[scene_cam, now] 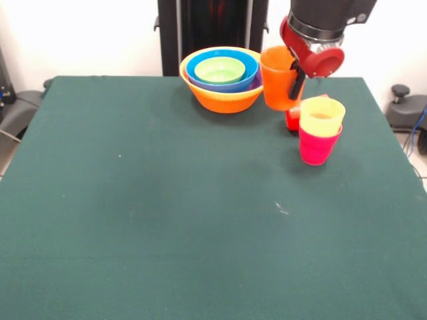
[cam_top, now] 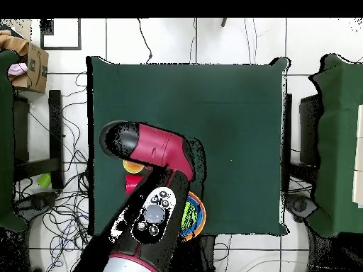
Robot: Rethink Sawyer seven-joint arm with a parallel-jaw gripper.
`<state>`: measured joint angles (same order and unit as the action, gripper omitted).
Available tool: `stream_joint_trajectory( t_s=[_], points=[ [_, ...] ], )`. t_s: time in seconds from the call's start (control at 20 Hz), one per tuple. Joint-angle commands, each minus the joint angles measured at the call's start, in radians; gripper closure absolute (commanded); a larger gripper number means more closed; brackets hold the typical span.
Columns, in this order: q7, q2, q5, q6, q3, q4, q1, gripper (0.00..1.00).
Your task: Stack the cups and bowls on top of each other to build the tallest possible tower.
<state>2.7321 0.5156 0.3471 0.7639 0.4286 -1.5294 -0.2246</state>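
Orange cup hangs upright, grasped by its rim in my pincer, above the surface. The yellow cup, nested in the pink cup, stands just beside and below, mouth up

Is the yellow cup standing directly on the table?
No, in the front view the yellow cup sits nested in the magenta-pink cup, which stands on the green table.

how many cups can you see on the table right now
3 for sure: an orange plastic tumbler held up in the claw, and a yellow tumbler nested in a magenta-pink tumbler. Something red behind them may be a fourth.
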Motion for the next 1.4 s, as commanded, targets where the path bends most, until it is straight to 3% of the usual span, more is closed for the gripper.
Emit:
stream_joint_trajectory(
  t_s=[0.05,0.5,1.4],
  points=[
    [0.236,-0.015,0.049,0.060,-0.062,0.019,-0.050,1.00],
    [0.207,0.039,0.086,0.038,-0.055,-0.066,-0.082,1.00],
    [0.139,-0.057,0.103,-0.159,-0.090,-0.112,-0.031,1.00]
  ],
)
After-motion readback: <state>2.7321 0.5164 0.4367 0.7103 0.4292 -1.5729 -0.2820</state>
